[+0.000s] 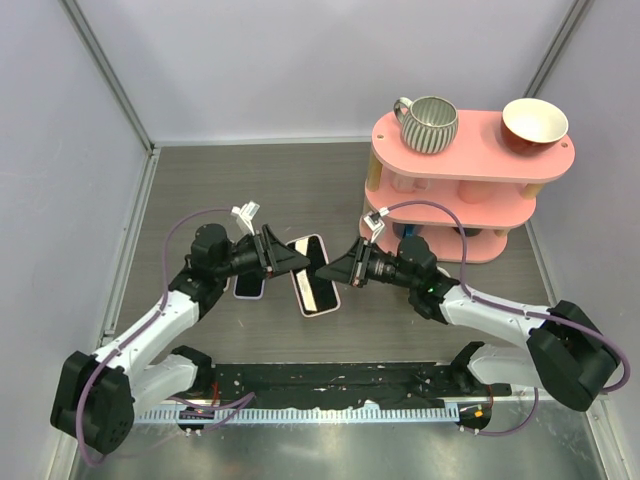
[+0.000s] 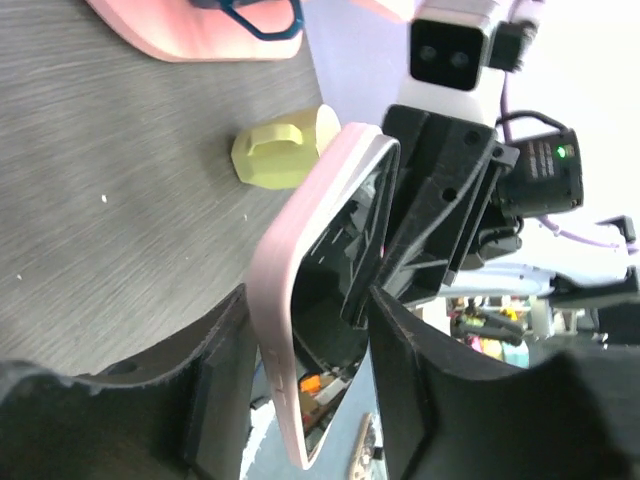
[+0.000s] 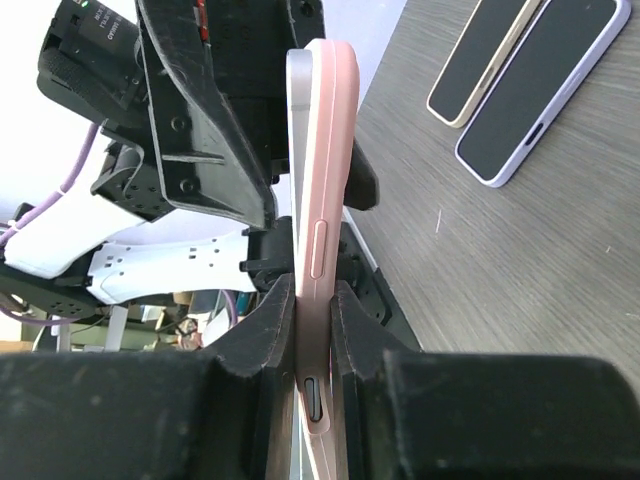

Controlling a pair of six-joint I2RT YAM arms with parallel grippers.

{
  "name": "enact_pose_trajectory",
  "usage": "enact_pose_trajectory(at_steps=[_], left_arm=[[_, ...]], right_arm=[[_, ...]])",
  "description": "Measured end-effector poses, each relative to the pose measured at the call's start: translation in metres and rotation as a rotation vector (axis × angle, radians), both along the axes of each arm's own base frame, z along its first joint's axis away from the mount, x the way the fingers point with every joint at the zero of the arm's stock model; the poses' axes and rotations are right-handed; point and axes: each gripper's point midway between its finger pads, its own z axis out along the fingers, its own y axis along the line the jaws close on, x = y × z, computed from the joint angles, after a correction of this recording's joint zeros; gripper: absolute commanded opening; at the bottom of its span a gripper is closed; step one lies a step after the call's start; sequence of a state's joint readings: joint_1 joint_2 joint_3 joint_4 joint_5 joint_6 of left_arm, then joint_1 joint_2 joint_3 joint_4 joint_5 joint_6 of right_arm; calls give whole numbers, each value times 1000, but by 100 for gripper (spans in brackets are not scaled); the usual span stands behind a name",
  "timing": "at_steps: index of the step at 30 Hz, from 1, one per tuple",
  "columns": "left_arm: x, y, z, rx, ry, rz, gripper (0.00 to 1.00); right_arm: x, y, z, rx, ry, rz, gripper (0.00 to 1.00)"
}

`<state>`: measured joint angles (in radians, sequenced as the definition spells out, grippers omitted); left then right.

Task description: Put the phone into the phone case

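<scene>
One phone [image 2: 335, 250] in the pink case [image 3: 335, 180], right hand [image 3: 312, 305] tight on the case, left hand [image 2: 305, 335] open around it.

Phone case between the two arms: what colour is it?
The phone case is pale pink; the right wrist view shows it best, edge-on.

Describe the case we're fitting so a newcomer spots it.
Start at the pink shelf, then move left to the middle of the table. The pink case is pinched there in the right tool. Unlike it, the lavender-edged phone and gold-edged phone lie flat.
</scene>
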<state>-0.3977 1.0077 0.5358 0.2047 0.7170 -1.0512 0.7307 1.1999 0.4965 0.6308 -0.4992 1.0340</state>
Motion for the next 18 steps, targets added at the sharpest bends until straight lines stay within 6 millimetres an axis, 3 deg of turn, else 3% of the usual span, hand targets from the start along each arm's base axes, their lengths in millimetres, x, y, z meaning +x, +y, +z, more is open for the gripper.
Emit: enact_pose_trajectory(at_steps=[4, 9, 15, 18], left_arm=[[-6, -4, 8, -70, -3, -28, 19], [-11, -5, 19, -153, -25, -59, 0], [-13, -9, 21, -207, -11, -82, 0], [-13, -10, 23, -233, 1, -84, 0]], right_arm=[[-6, -1, 1, 35, 14, 15, 16], [-10, -4, 7, 70, 29, 29, 39], [-24, -7, 11, 101, 13, 87, 52], [-40, -13, 4, 121, 21, 131, 53]])
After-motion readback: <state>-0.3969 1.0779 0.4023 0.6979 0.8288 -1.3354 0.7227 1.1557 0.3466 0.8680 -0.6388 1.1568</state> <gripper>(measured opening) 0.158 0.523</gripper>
